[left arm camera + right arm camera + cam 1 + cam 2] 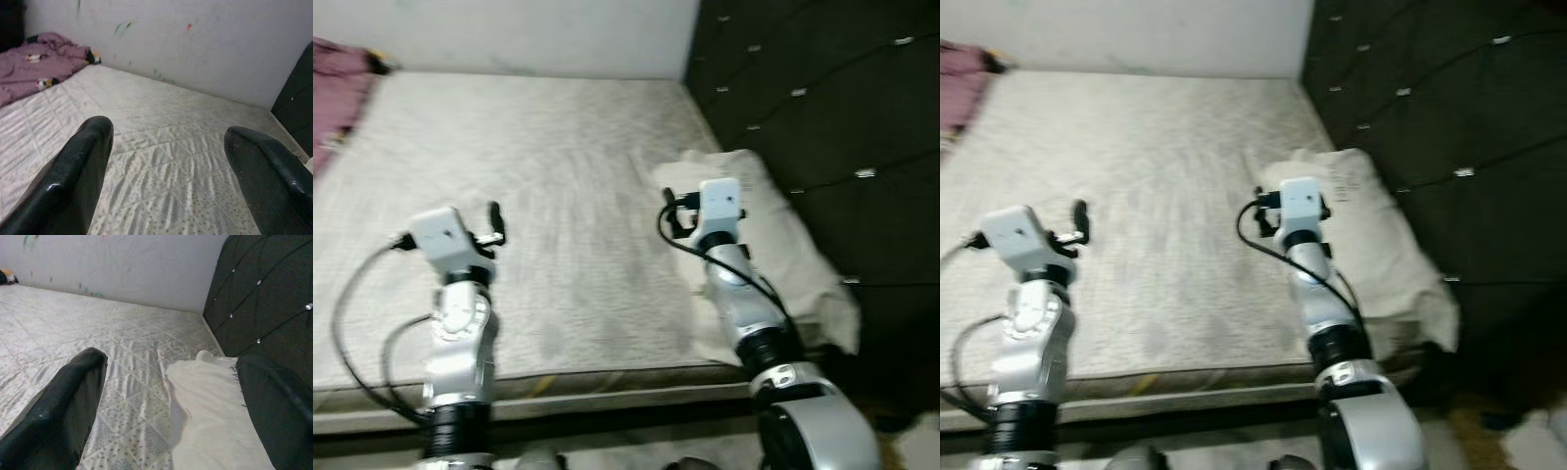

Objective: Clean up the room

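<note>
- Pillow (215, 411) is lying on the bed (558, 196) by the headboard (822, 117), just ahead of the right pincer (171, 396), fingers apart, likely for grasping.
- Left pincer (166, 166) is hovering, fingers apart.

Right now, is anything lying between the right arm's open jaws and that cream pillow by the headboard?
Nothing visible does. The right gripper hangs open above the pillow, with only bare mattress beside it.
</note>
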`<state>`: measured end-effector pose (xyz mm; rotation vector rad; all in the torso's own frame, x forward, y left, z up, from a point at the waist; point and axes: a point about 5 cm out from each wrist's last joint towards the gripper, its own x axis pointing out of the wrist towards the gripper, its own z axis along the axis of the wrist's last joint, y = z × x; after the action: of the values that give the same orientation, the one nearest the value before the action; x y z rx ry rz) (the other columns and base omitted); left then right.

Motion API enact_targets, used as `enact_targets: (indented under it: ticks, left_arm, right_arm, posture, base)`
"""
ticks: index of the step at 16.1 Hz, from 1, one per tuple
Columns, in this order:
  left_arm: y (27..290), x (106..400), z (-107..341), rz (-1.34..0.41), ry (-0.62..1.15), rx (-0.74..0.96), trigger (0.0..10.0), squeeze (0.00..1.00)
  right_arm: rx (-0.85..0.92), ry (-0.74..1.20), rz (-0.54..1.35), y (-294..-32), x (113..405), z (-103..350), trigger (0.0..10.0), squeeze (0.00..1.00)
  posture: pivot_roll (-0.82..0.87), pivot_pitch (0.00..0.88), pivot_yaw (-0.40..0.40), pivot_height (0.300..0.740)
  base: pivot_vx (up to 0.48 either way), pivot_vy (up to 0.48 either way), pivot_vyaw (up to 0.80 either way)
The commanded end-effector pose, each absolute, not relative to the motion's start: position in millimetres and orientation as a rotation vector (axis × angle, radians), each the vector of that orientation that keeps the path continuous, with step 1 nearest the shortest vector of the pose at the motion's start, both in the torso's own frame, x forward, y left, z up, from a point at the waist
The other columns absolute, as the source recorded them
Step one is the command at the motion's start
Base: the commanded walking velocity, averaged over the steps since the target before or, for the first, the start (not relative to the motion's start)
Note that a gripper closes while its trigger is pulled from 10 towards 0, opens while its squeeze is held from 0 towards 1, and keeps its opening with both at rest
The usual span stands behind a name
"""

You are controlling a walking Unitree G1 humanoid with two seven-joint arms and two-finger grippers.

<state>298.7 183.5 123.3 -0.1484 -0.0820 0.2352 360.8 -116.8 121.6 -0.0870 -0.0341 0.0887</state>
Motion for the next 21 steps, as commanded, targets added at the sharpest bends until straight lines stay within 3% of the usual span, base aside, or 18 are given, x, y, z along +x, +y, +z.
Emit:
enact_targets:
  ticks: [1, 14, 17, 21]
  left_arm:
    - [180.9, 299.9, 125.2, 0.229, -0.087, -0.147, 10.0, 0.00]
    - [182.7, 301.5, 125.6, 0.239, -0.088, -0.147, 10.0, 0.00]
    - [183.1, 301.6, 125.5, 0.240, -0.086, -0.146, 10.0, 0.00]
    - [182.5, 301.5, 125.5, 0.241, -0.086, -0.149, 10.0, 0.00]
  right_arm:
    - [-0.086, -0.026, 0.075, -122.9, 361.8, 121.4, 10.0, 0.00]
    - [-0.101, -0.054, 0.133, -115.7, 362.6, 125.1, 10.0, 0.00]
    - [-0.097, -0.050, 0.131, -115.4, 362.6, 124.5, 10.0, 0.00]
    - [-0.093, -0.040, 0.133, -116.0, 362.7, 123.3, 10.0, 0.00]
  posture:
    - [0.08, 0.000, -0.052, 0.740]
    - [0.08, 0.000, -0.048, 0.740]
    - [0.08, 0.000, -0.049, 0.740]
    - [0.08, 0.000, -0.049, 0.740]
  base:
    - [0.000, 0.379, 0.00]
    - [0.000, 0.396, 0.00]
    - [0.000, 0.416, 0.75]
    - [0.000, 0.463, 0.00]
